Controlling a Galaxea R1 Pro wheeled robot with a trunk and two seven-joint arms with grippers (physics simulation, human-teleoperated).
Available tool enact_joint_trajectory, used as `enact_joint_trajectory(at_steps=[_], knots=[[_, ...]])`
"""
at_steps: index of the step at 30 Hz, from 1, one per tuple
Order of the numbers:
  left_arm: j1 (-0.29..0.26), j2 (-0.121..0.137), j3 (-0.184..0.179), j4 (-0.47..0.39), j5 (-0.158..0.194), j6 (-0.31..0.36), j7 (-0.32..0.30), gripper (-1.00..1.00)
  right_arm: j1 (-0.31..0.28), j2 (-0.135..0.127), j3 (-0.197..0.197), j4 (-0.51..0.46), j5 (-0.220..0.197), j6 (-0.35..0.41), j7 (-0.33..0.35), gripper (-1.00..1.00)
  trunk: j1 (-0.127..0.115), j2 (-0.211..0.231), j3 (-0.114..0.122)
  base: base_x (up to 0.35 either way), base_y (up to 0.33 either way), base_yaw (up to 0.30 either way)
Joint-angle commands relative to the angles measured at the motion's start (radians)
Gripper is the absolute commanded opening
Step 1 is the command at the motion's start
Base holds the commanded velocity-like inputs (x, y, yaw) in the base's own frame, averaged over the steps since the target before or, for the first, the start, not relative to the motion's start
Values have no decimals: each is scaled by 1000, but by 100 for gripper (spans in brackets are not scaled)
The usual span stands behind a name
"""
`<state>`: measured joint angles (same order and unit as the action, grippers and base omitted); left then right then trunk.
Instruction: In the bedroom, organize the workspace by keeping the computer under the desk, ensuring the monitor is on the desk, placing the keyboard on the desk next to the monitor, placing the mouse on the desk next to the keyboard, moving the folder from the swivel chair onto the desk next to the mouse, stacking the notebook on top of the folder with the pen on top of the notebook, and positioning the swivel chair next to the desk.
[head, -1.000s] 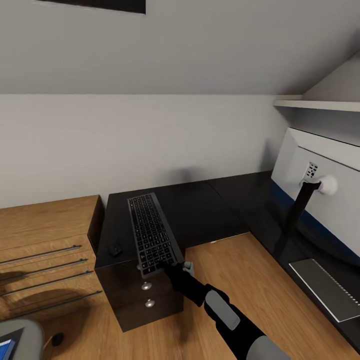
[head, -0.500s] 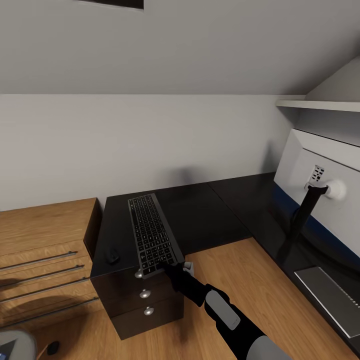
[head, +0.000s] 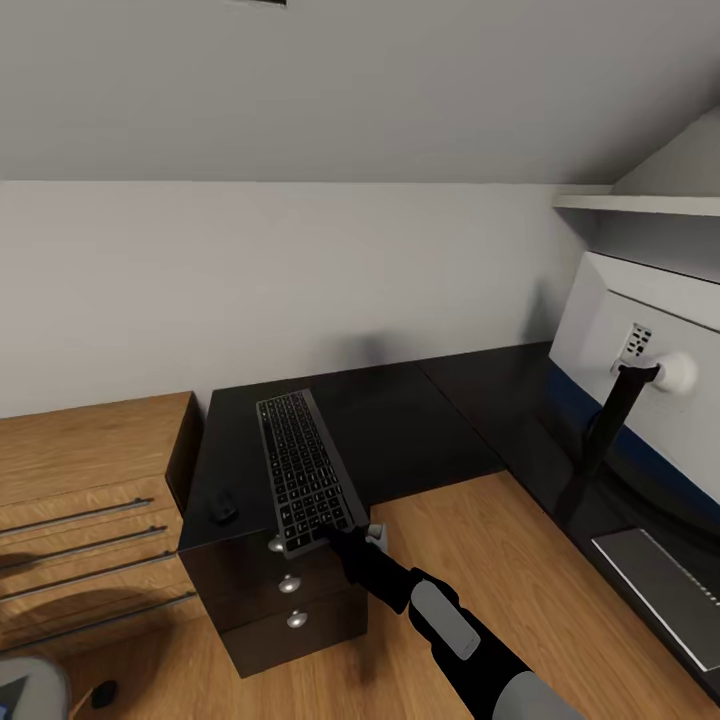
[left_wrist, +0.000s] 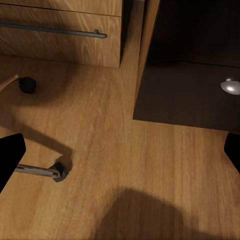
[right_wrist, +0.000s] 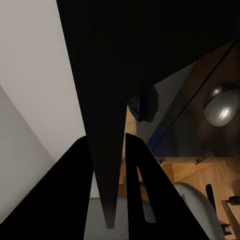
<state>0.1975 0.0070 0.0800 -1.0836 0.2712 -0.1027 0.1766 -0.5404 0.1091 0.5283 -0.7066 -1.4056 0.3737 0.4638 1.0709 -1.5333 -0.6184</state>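
The right pincer is closed on the near end of the keyboard, which is held up above the black counter over the drawer unit. The mouse sits on the counter. The monitor stands at the right. The left pincer is wide open above the floor, holding nothing.

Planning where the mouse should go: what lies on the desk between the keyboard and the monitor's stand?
Nothing: in the head view, bare glossy desk separates the keyboard from the monitor.
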Motion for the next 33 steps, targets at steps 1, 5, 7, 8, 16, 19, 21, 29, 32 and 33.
enact_joint_trajectory(at_steps=[1, 5, 7, 8, 16, 19, 21, 29, 32, 33], knots=[[0, 1, -2, -1, 9, -3, 3, 100, -1, 0, 2, 1, -12, 5, 3, -100, 4, -8, -4, 0, 0, 0], [0, 1, -2, -1, 9, -3, 3, 100, -1, 1, 2, 1, -12, 5, 2, -100, 15, -29, -13, 0, 0, 0], [0, 1, -2, -1, 9, -3, 3, 100, -1, 0, 2, 1, -12, 5, 2, -100, 15, -29, -13, 0, 0, 0], [0, 1, -2, -1, 9, -3, 3, 100, -1, 1, 2, 1, -12, 5, 2, -100, 15, -29, -13, 0, 0, 0], [0, 1, -2, -1, 9, -3, 5, 100, -1, 0, 2, 1, -12, 5, 1, -100, 35, -64, -29, 0, 0, 0], [0, 1, -2, -1, 9, -3, 6, 100, -1, 0, 2, 1, -12, 5, 1, -100, 38, -71, -32, 0, 0, 0], [0, 1, -2, -1, 9, -3, 6, 100, -1, 0, 2, 0, -12, 5, 1, -100, 38, -71, -32, 0, 0, 0], [0, 1, -2, 2, 8, 0, 8, 100, -1, 0, 2, 0, -12, 5, 1, -100, 38, -71, -32, 0, 0, 0], [0, 1, -2, 3, 8, 0, 8, 100, -1, 0, 2, 0, -12, 5, 1, -100, 38, -71, -32, 0, 0, 0], [0, 1, -2, 3, 8, 0, 8, 100, -1, 0, 2, 0, -12, 5, 1, -100, 35, -64, -29, 0, 0, 0]])
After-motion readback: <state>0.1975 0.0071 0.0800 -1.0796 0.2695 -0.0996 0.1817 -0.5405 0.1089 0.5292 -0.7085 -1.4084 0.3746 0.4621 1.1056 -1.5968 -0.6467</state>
